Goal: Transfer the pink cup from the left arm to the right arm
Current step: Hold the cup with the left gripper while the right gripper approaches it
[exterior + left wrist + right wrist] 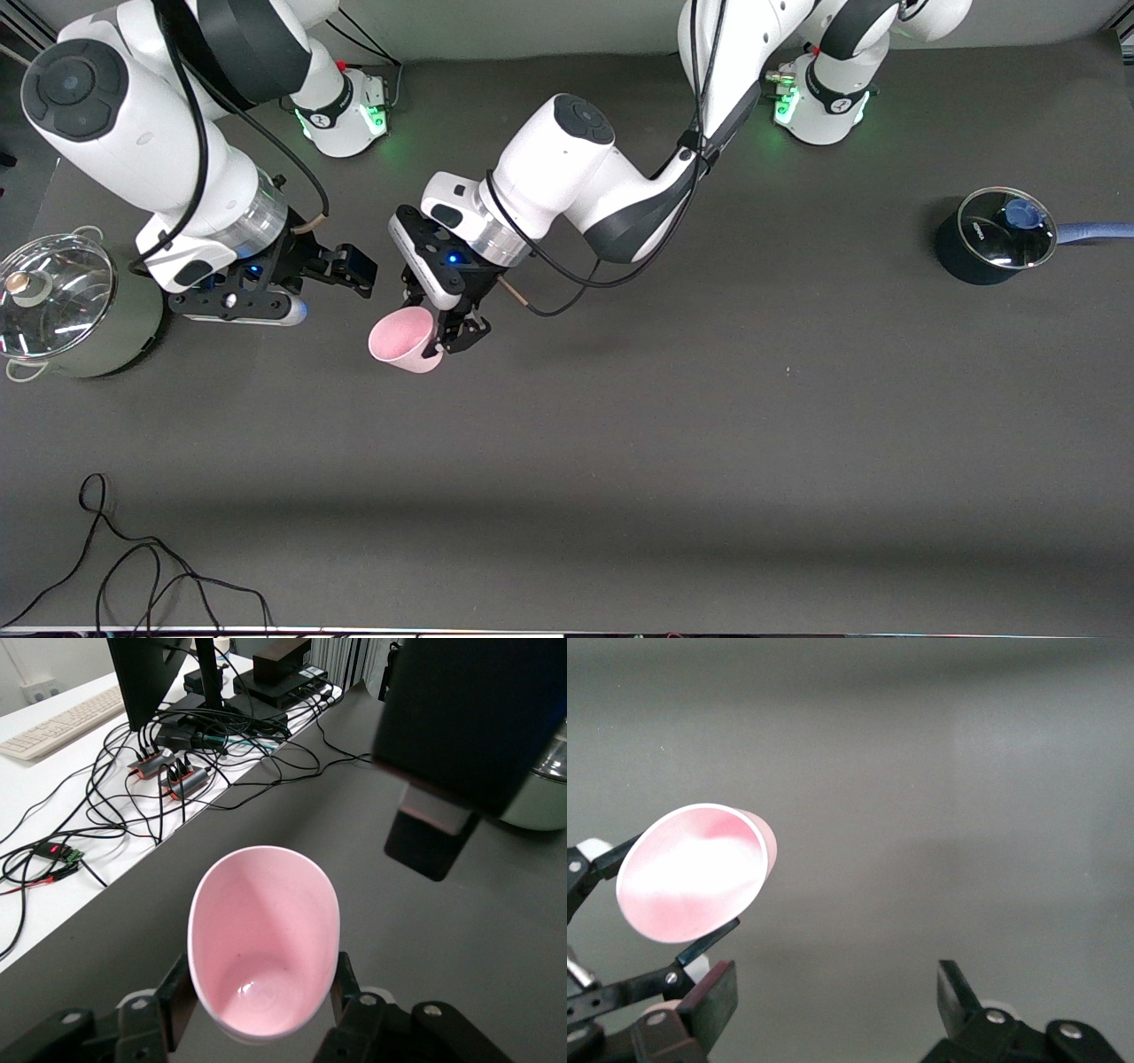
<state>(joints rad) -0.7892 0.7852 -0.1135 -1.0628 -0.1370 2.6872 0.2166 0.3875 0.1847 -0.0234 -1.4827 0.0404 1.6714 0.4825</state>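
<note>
Two claws: left claw (pixel 447 332) grips pink cup (pixel 403 339); right claw (pixel 833 1010) gapes.

Both arms are glossy white with rounded dark-grey joint caps, black cables looped along them, green lights glowing at their bases, and black end effectors showing small silver screws.

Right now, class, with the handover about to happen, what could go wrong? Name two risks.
1. The left gripper holds the cup only near its rim, tipped on its side above the table; a nudge could twist it loose.
2. The right gripper has open jaws beside the cup, not around it; closing now would miss or knock its rim.
</note>
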